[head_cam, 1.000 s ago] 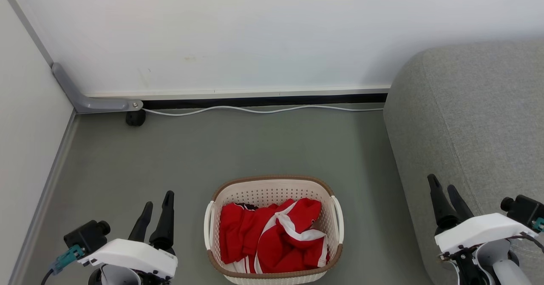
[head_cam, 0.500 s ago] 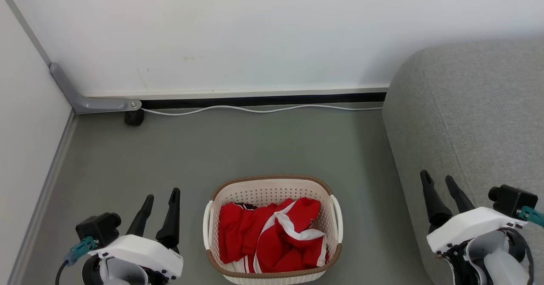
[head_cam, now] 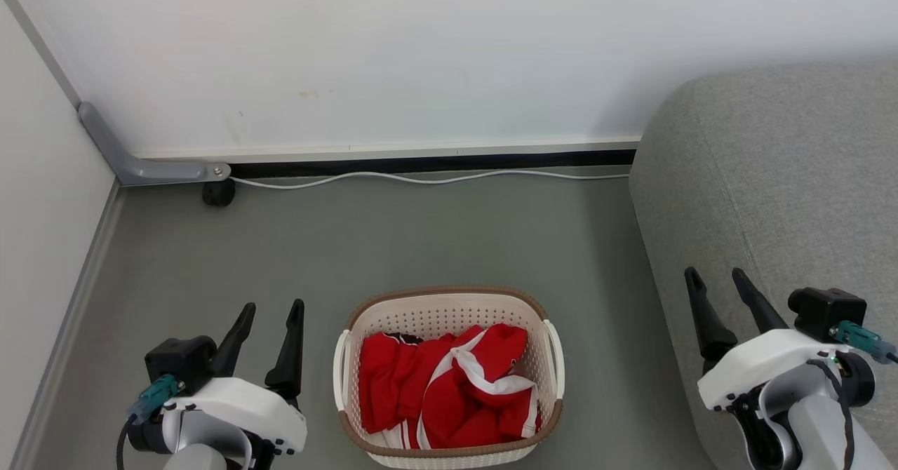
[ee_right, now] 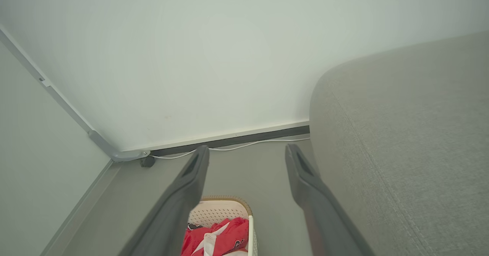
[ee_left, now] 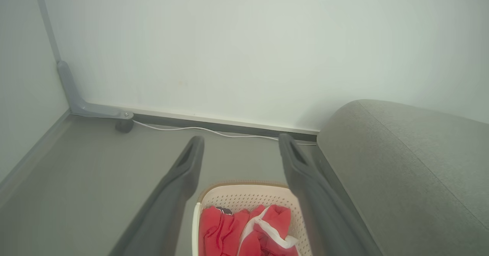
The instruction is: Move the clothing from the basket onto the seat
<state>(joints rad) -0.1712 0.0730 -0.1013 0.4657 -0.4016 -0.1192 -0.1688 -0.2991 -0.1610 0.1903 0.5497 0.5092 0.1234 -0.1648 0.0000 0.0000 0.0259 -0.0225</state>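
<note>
Both arms have crept inward over the last second. In head view the left gripper (head_cam: 273, 306) is now at 7 o'clock, just beside the basket (head_cam: 449, 292). The right gripper (head_cam: 714, 273) is at 4 o'clock, in front of the sofa seat (head_cam: 786, 175). The left wrist has rolled too, so its fingers now sit side by side. Both claws are released, fingers spread, nothing held. The red clothing (head_cam: 449, 393) is piled in the basket at 6 o'clock, untouched and not shifted. My read: approach phase, no pick yet. The left arm looks better placed for the first grab: it needs to swing toward its own 3 o'clock, then drop into the pile.
</note>
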